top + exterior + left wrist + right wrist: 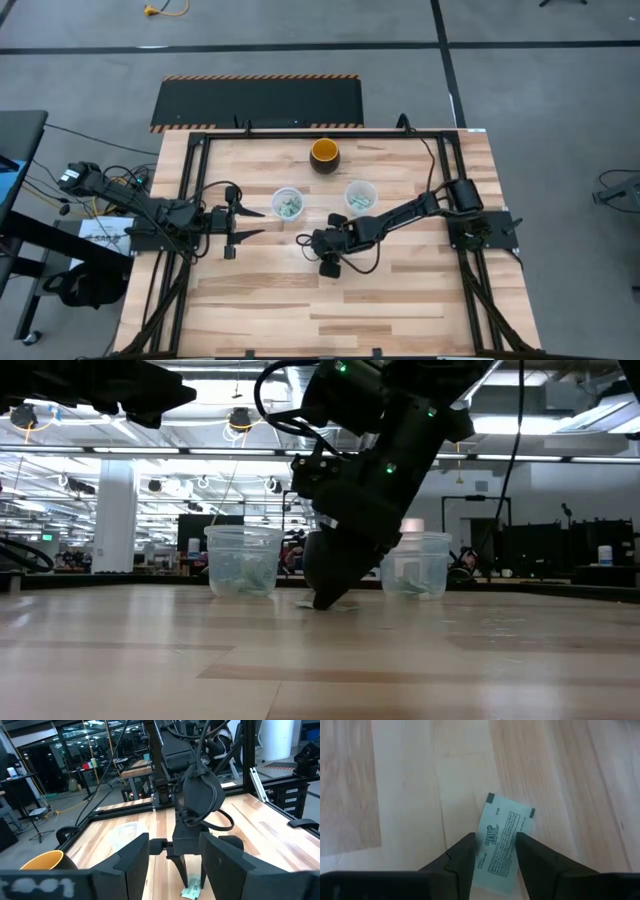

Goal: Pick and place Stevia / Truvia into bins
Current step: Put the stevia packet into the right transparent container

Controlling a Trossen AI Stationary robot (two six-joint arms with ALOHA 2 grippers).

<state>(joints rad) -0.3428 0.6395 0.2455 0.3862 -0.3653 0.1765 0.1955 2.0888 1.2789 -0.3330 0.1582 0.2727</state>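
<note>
Straddling a printed sachet (501, 842) in right wrist view, right gripper (495, 854) fingers parted, high view hides it, left gripper (262, 223) released.

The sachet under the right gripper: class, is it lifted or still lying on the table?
Lying flat on the table. The sachet rests on the wood, with the right gripper straddling it, fingers open on both sides.

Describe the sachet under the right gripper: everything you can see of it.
The sachet is a flat rectangular paper packet, pale green, with dark printed text and dark marks at two corners. It lies flat on the bare wooden table, slightly skewed, printed side up. The right gripper is down over it, one finger on each long edge, jaws open around it, not yet lifting it. Its near end is hidden behind the fingers. It sits in front of the two cups.
</note>
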